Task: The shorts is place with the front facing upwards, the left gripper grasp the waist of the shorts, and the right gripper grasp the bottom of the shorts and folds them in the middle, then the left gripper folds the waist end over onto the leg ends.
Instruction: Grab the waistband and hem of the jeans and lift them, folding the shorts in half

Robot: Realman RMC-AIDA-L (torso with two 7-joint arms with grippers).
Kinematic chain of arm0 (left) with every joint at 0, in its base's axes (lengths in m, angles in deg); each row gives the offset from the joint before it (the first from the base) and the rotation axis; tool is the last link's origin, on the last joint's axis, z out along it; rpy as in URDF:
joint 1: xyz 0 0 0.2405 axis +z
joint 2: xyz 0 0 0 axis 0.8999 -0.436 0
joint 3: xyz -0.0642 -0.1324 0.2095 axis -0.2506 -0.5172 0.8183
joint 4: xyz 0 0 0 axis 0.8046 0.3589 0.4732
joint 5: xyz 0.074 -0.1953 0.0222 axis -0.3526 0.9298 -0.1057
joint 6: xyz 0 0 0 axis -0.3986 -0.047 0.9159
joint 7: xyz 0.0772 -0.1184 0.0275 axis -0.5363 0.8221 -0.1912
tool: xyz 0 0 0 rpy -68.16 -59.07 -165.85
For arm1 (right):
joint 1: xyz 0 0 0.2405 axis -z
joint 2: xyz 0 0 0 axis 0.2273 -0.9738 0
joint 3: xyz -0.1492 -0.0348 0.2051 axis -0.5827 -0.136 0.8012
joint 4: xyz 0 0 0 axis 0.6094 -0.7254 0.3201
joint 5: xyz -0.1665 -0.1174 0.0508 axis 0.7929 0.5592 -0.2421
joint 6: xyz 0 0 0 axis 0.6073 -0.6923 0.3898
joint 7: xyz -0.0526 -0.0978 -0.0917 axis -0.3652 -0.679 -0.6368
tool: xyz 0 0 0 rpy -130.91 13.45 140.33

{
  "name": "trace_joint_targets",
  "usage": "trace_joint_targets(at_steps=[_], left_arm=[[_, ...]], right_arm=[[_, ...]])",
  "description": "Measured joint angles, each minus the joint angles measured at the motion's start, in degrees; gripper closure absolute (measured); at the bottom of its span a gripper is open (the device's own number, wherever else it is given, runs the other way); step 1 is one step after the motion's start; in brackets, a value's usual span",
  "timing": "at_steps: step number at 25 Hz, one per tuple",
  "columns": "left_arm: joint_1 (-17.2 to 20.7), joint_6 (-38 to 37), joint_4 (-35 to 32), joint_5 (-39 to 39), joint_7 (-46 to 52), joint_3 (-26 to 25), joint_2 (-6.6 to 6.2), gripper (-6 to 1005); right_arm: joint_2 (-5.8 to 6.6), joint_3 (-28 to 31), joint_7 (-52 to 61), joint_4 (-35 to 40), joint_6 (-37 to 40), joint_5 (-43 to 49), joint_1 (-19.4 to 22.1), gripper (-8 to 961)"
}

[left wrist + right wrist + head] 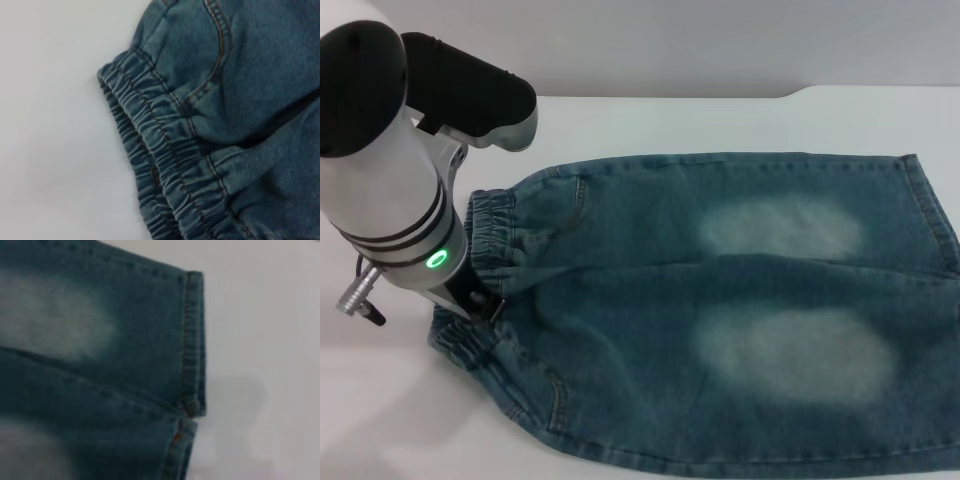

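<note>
Left arm: nearest my head camera, a thick white arm (390, 190) with black bands and a lit green ring, reaching down at the left of the bench.
Left end effector: the left end effector (480, 305) sits on the waist, at its middle, between the two bunched halves of the band; I cannot tell whether it is released or clenched, since the arm hides most of it.
Shorts: blue denim shorts (720, 310) lie spread flat on the white bench (720, 120), front up, waist toward the left and legs running to the right.
Waist: the waist (165, 160) is puckered and gathered; my left wrist camera shows its ruffled edge lying against the bench, with a curved stitched pocket seam just beside it.
Faded patches: two pale patches, one on each leg, sit side by side near the middle of the denim.
Hems: the hems (192, 340) lie flat at the far right; my right wrist camera shows two stitched leg ends meeting edge to edge, bare bench beyond them.
Right end effector: not visible in any of my views.
</note>
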Motion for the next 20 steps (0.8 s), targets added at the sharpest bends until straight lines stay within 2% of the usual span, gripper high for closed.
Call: trace_joint_targets(at_steps=[9,14,20], left_arm=[[-0.04,-0.56,-0.1,0.0,-0.62,-0.1,-0.15,984],[-0.04,-0.6,0.02,0.01,-0.65,-0.1,-0.12,985],[-0.04,-0.5,0.05,0.01,-0.7,0.07,-0.1,984]], right_arm=[[-0.57,-0.02,0.0,-1.4,3.21,-5.15,0.51,273],[-1.9,-0.21,0.0,-1.64,4.45,-5.72,3.08,273],[-2.6,-1.46,0.0,-1.71,4.68,-5.78,4.75,274]])
